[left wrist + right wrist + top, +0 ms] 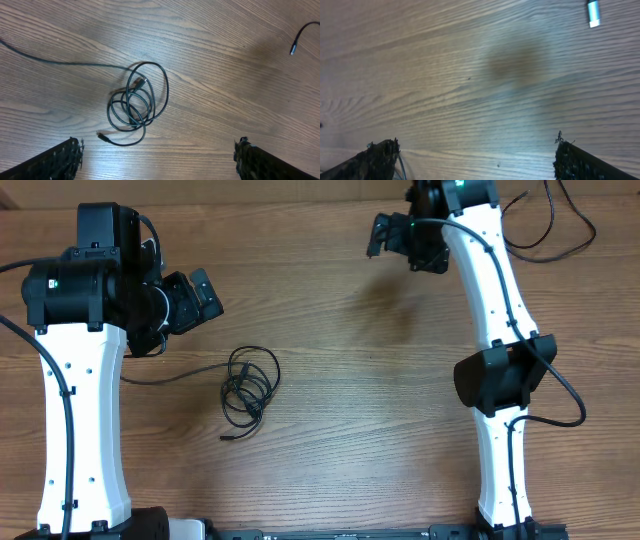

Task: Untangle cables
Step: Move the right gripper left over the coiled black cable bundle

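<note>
**While both grippers gape, the cables lie coiled between the arms**

With fingers spread wide and touching nothing, the left gripper (198,292) hangs over the wooden table (350,410). The right gripper (400,242) is just as wide and empty. The cables (248,385) lie in 1 tangled coil near the left arm (85,410), with 1 strand trailing toward it. A silver plug tip (593,14) lies near the right gripper, well apart from the coil.

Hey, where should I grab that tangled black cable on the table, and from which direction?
I'd grip the loose tail just behind its plug tip, coming straight down with the left gripper. It lies flat on the table, apart from the coiled loops, so the jaws can likely straddle one strand without catching others.
</note>
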You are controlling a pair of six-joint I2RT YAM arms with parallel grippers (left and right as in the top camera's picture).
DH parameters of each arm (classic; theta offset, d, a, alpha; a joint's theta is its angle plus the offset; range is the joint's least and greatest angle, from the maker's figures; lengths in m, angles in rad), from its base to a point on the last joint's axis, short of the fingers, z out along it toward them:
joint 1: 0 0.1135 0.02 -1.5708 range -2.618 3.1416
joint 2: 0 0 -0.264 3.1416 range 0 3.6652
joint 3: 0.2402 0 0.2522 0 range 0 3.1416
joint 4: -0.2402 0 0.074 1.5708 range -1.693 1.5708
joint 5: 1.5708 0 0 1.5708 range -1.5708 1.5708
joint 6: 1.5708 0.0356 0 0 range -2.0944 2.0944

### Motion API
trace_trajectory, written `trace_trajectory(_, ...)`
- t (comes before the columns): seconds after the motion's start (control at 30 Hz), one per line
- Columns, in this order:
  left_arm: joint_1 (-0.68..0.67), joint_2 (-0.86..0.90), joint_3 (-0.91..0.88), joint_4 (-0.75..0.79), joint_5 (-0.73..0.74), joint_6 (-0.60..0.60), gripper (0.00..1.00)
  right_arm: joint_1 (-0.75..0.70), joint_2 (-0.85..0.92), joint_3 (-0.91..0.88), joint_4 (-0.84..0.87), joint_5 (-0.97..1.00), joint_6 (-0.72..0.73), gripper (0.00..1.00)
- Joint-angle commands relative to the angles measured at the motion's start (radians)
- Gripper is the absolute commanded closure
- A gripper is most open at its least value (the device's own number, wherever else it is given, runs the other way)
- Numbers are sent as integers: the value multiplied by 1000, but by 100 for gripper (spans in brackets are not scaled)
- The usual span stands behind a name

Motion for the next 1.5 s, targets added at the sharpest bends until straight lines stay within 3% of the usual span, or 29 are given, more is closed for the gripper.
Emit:
trace_trajectory(0.0,-3,8,-3,0,8,-11,0,46,-4,-3,-10,0,1,0)
trace_trajectory(0.43,-3,8,-3,0,8,-11,0,197,-4,-3,31,1,1,0)
trace_trajectory(0.87,-3,8,-3,1,8,-11,0,203,-4,-3,47,143,1,0)
trace_trajectory(1.0,-3,8,-3,1,8,-11,0,204,-4,-3,14,63,-14,0)
trace_trajectory(1.2,-3,8,-3,1,8,-11,0,232,-4,-3,-70,-202,-224,0)
trace_trajectory(1.3,-3,8,-3,0,8,-11,0,262,-4,-3,-113,-209,-247,1)
trace_trajectory(1.47,-3,8,-3,1,8,-10,0,323,-4,-3,-129,-198,-269,12)
